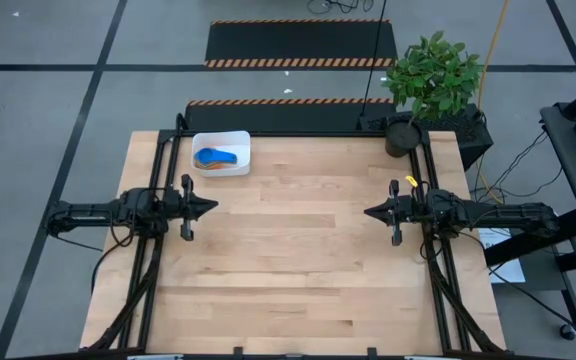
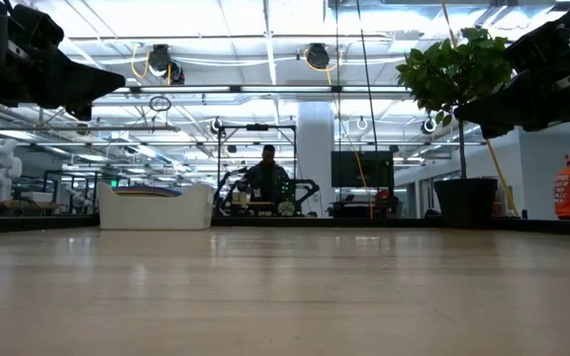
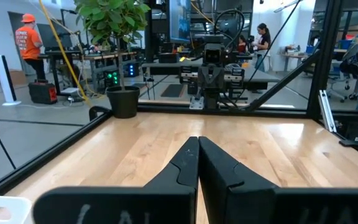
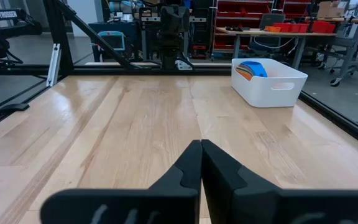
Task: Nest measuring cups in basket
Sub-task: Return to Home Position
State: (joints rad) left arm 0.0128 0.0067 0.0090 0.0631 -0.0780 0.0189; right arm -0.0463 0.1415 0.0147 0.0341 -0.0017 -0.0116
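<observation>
Well off left claw (image 1: 211, 207), basket (image 1: 237, 144) w/ cups (image 1: 216, 157), right claw (image 1: 368, 212) farther

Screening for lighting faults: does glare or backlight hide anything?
Low view: ceiling lights backlight the left hand and right hand into silhouettes; basket readable. Right wrist view: sheen on the table, measuring cups plain. High view: even light, both hands shut at opposite table sides.

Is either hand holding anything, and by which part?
Nothing: left hand and right hand are shut, empty. Coloured measuring cups lie in the white plastic bin.
</observation>
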